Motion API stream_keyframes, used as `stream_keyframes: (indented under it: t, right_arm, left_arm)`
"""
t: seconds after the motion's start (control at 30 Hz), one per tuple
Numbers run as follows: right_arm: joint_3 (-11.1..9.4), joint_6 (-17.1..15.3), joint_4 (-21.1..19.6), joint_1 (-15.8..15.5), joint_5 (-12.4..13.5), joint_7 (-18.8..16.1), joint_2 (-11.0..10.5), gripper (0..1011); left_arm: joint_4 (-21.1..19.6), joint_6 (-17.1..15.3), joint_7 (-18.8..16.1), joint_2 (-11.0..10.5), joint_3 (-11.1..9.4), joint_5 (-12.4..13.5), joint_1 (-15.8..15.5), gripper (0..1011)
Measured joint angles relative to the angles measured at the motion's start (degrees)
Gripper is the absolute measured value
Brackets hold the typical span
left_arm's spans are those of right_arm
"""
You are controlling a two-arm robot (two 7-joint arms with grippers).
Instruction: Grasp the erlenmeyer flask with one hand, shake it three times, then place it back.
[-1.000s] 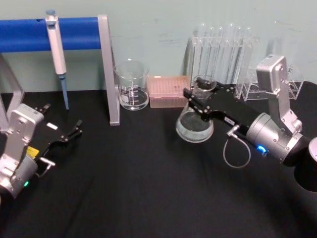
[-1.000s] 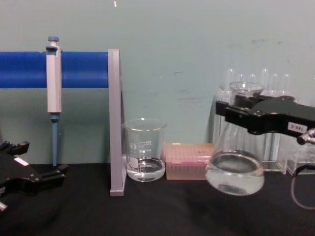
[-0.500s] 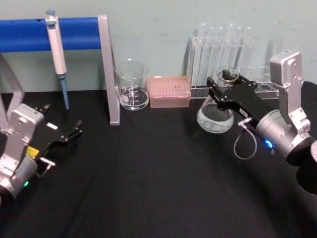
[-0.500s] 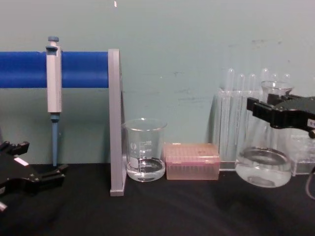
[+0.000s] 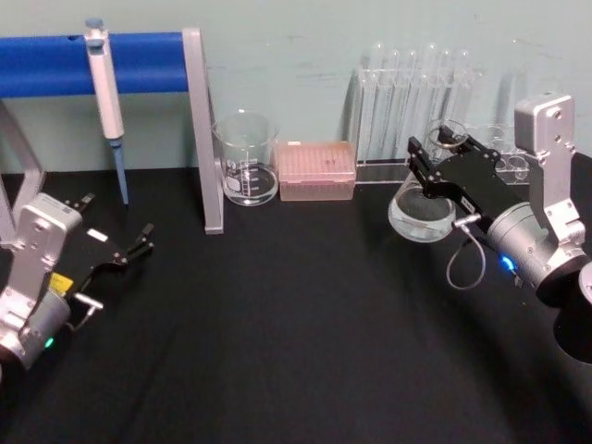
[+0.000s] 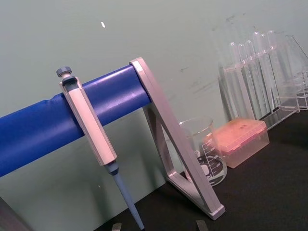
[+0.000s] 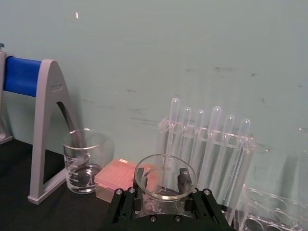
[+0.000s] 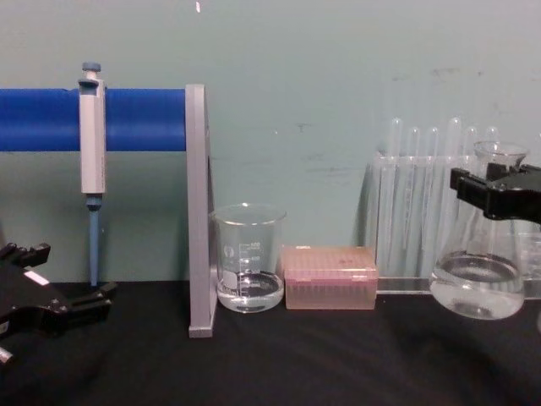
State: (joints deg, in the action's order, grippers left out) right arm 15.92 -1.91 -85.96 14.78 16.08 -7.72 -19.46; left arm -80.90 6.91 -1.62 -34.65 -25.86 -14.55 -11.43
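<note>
Head view: the right gripper [image 5: 433, 159] reaches in over the right side of the black worktop [image 5: 277, 333]. Its fingers are clamped on the neck of the erlenmeyer flask [image 5: 421, 211]. The flask is tilted and sits close to the worktop's back edge, towards the right back corner, just in front of a clear test tube rack [image 5: 416, 92]. A little clear liquid lies in its wide base. Along the back edge, nearer the middle, stand a pink tip box [image 5: 317, 171] and a glass beaker [image 5: 246, 171]. A pipette [image 5: 106, 88] hangs on a blue stand [image 5: 55, 65] at the left back corner. The left gripper [image 5: 116, 222] rests by the left edge, fingers apart and holding nothing.

Left wrist view: the pipette [image 6: 91, 125], the blue stand [image 6: 115, 96], the beaker [image 6: 207, 149] and the tip box [image 6: 240, 142].

Right wrist view: the flask's round mouth [image 7: 165, 177] sits between the right gripper's [image 7: 163, 196] fingers, which press its neck from both sides.

Chest view: the right gripper [image 8: 497, 191] holds the flask [image 8: 478, 271] by the neck, and the base seems raised just off the worktop. The left gripper [image 8: 61, 277] lies low at the left edge, fingers spread.
</note>
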Motion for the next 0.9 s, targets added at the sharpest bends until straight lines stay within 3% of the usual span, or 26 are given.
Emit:
stream_keyframes:
  t: [0.4,0.73,0.9]
  right_arm:
    - [-1.21,-0.40,1.00,0.27,-1.18,-1.23,1.51,453]
    - [-1.48,-0.01,1.52,0.84,-0.65,-6.33,1.90,453]
    - [-0.85,0.23,1.64,1.20,0.20,-10.62,1.35,453]
  left_arm:
    - [0.00,0.00,0.00,0.00,0.00,0.00,0.00,1001]
    - [0.00,0.00,0.00,0.00,0.00,0.00,0.00,1001]
    - [0.00,0.00,0.00,0.00,0.00,0.00,0.00,1001]
